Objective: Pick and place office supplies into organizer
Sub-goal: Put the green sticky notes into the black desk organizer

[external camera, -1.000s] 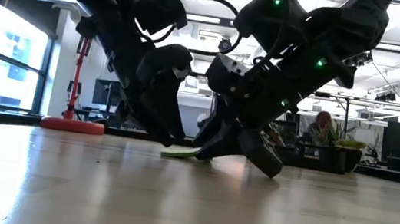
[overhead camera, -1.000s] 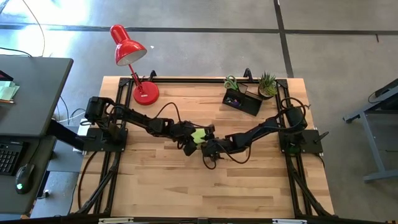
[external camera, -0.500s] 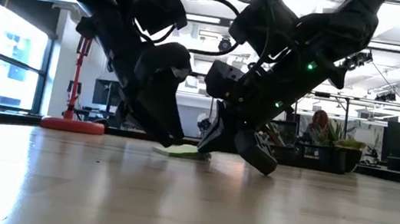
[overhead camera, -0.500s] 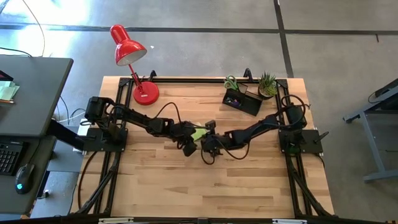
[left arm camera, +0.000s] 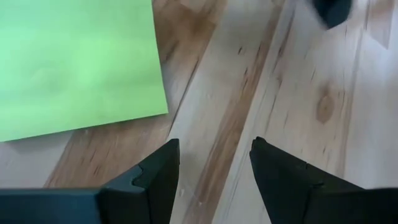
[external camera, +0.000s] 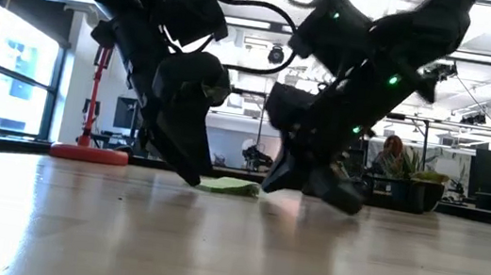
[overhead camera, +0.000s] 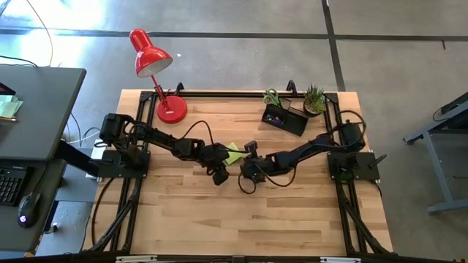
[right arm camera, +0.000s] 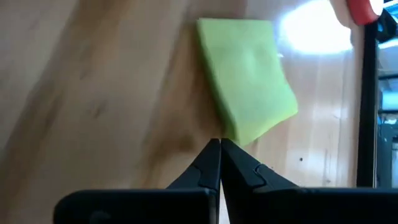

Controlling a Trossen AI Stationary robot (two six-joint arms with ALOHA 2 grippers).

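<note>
The yellow-green sticky-note block (overhead camera: 232, 152) lies flat on the wooden table near its middle (right arm camera: 245, 78) (external camera: 230, 186). My right gripper (right arm camera: 221, 144) (overhead camera: 244, 158) is shut and empty. Its tips point at the block's nearest corner. My left gripper (left arm camera: 214, 168) (overhead camera: 221, 168) stands open just beside the block (left arm camera: 74, 62), with only bare wood between its fingers. The black mesh organizer (overhead camera: 285, 117) stands at the far right with green-handled scissors (overhead camera: 272, 96) at its far end. My right gripper has its shut fingertips (right arm camera: 217, 149) at the block's nearest corner (right arm camera: 235, 138), slanting down from the table's right. I cannot tell whether they touch it. Nothing is between the fingers, and the block lies flat on the table.
A red desk lamp (overhead camera: 150, 55) stands at the far left on its round base (overhead camera: 172, 109). A small potted plant (overhead camera: 314, 98) stands next to the organizer. The two arms meet closely over the table's middle. The near half of the table is bare wood.
My right gripper has shut with nothing in it and has drawn a little toward the table's far edge. The sticky-note block, earlier tipped between the two grippers, now lies flat, shifted slightly toward the far edge.
</note>
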